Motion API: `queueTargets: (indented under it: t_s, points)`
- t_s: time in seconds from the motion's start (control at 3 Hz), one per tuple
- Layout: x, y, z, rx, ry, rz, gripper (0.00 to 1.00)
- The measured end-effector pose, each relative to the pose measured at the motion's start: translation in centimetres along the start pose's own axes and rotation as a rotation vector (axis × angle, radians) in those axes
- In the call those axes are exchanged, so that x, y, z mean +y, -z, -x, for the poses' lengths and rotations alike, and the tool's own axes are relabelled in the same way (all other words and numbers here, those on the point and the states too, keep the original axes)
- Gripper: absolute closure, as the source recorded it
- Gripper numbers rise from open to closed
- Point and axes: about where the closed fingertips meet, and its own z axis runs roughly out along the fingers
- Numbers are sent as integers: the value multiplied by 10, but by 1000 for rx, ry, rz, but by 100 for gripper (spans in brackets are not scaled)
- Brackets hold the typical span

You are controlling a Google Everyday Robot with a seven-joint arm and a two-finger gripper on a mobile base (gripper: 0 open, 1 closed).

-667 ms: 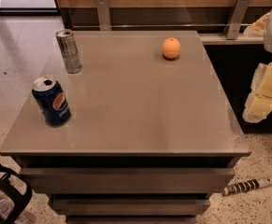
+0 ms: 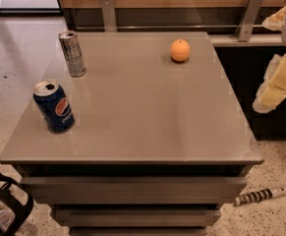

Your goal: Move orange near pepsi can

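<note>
The orange [image 2: 180, 50] sits on the grey table top [image 2: 147, 117] near its far right corner. The pepsi can [image 2: 54, 106], dark blue with a round red-white-blue logo, stands upright near the table's front left edge. The two are far apart, across the table from each other. My gripper [image 2: 272, 87], cream-coloured, hangs off the table's right side, level with the middle of that edge. It is to the right of the orange and nearer the front, and it touches nothing.
A taller, slim silver-grey can [image 2: 72, 53] stands upright at the far left of the table, behind the pepsi can. A striped cable [image 2: 255, 196] lies on the floor at front right. A black bag [image 2: 2, 208] sits at front left. A wood-panelled wall runs behind the table.
My gripper has shifted slightly up and left at the table's right side. The orange and both cans have not moved.
</note>
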Motion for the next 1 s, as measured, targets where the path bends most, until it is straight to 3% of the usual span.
queueTargets:
  t_s: [0.67,1.0]
  points:
    - [-80,-46,0,-348,-113,-127,0]
    - [-116,-70,1,-499,-190,-166,0]
